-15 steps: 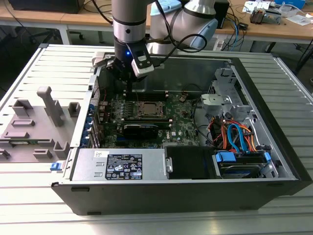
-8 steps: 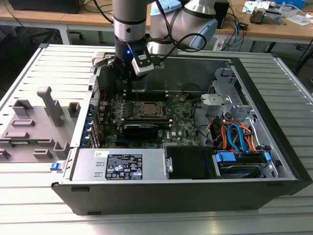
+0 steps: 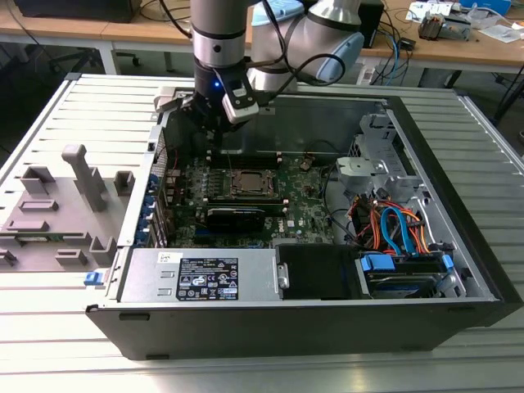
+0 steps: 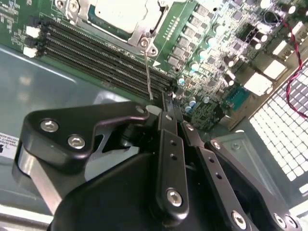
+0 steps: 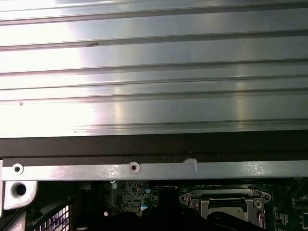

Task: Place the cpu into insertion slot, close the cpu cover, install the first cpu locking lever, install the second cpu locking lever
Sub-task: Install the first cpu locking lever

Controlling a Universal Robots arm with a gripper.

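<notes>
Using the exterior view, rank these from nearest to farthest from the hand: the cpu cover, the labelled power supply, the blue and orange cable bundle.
Hand, at the case's back-left corner.
1. cpu cover: board centre, just in front of the hand.
2. labelled power supply: front left of the case.
3. blue and orange cable bundle: far on the exterior view's right.

Ribbed silver aluminium worktable (image 3: 65, 360): open black computer case (image 3: 311, 327); grey plastic fixture block (image 3: 57, 213) beside the case, toward the exterior view's left.

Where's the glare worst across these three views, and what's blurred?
First wrist view: strong glare washes out the ribbed grey metal table. Second wrist view: the silvery square cpu is blown out, and the near black hand looks soft. Exterior view: even lighting.
</notes>
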